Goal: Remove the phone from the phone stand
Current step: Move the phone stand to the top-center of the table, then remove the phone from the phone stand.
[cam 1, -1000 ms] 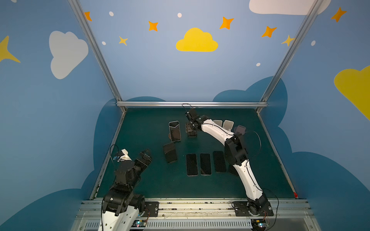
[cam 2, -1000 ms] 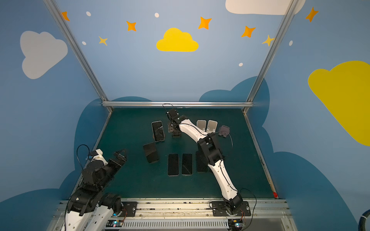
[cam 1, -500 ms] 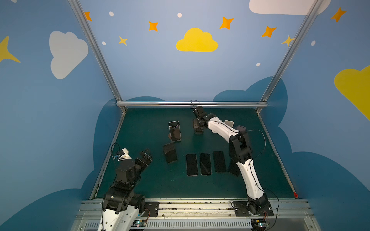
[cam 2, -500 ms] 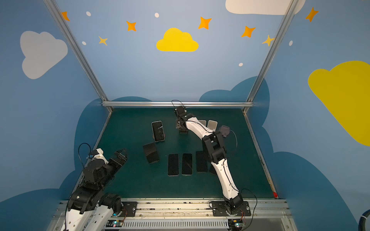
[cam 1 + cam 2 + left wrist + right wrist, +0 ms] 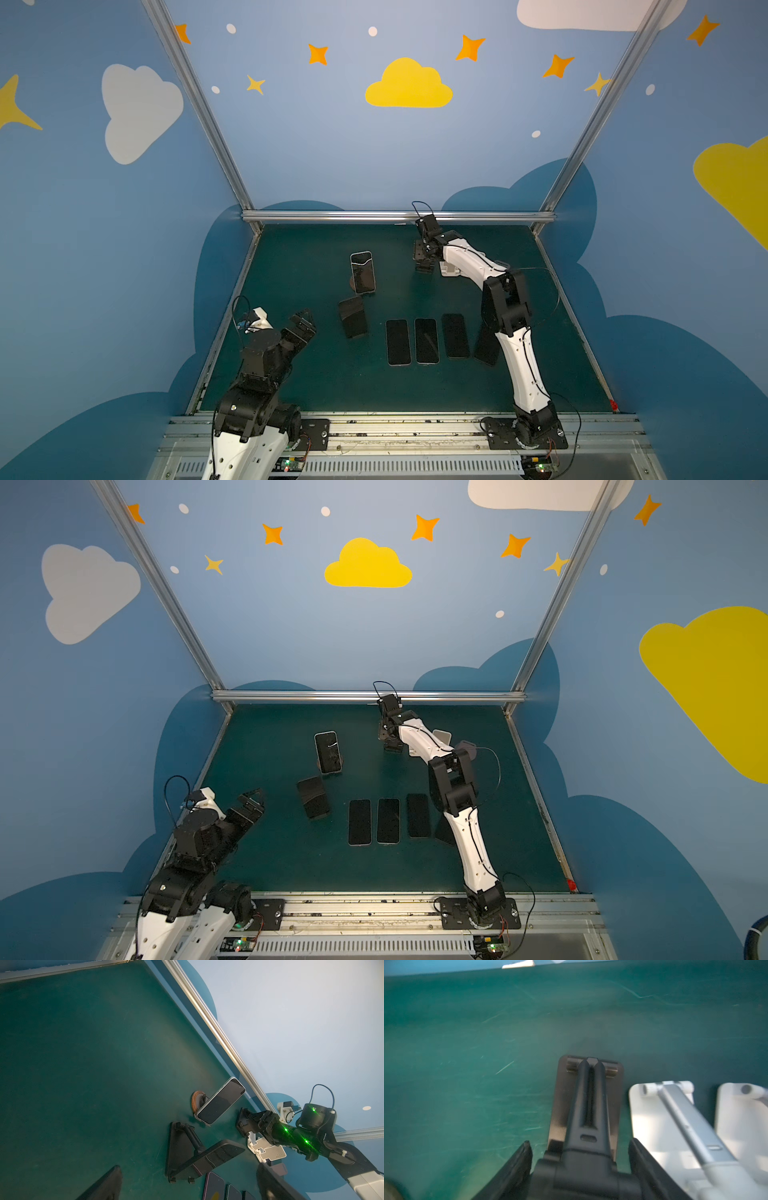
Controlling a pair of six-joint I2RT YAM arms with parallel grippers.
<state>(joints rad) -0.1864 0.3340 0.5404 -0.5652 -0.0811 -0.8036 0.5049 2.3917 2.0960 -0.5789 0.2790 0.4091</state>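
Blue walls painted with clouds and stars close in a dark green desk point(image 5: 316, 382), and both arms rise from its near edge.

The left end effector point(image 5: 305, 323) hangs over the near left part of the desk. Its jaws are spread wide with nothing between them, and in the left wrist view its fingers point(image 5: 104, 1184) sit far apart. Just ahead of it, toward the middle of the desk, a black folding stand point(image 5: 178, 1153) carries a dark phone point(image 5: 353, 319) that leans back on the cradle. Beyond that, farther from the left end effector, a wooden-based stand point(image 5: 197, 1101) holds a silver-edged phone point(image 5: 363, 272) nearly upright, its screen dark.

The right end effector point(image 5: 424, 261) reaches to the far part of the desk, well apart from both loaded stands. The silver-edged phone lies off to its left. Its jaws stand narrow, one finger point(image 5: 517, 1167) on each side of the head of an empty black stand point(image 5: 588, 1105). As far as the blurred right wrist view shows, they sit against the stand's sides.

Just beside this end effector, on its right, stands a white stand point(image 5: 660, 1118). A second white stand point(image 5: 741, 1109) is past it, with a strip of desk between the two. Neither cradle carries anything.

Between the right end effector and the arm's base, a row of flat phones point(image 5: 426, 340) lies on the desk. There are four dark slabs side by side, none in a stand. The one on the right is partly hidden behind the right arm.
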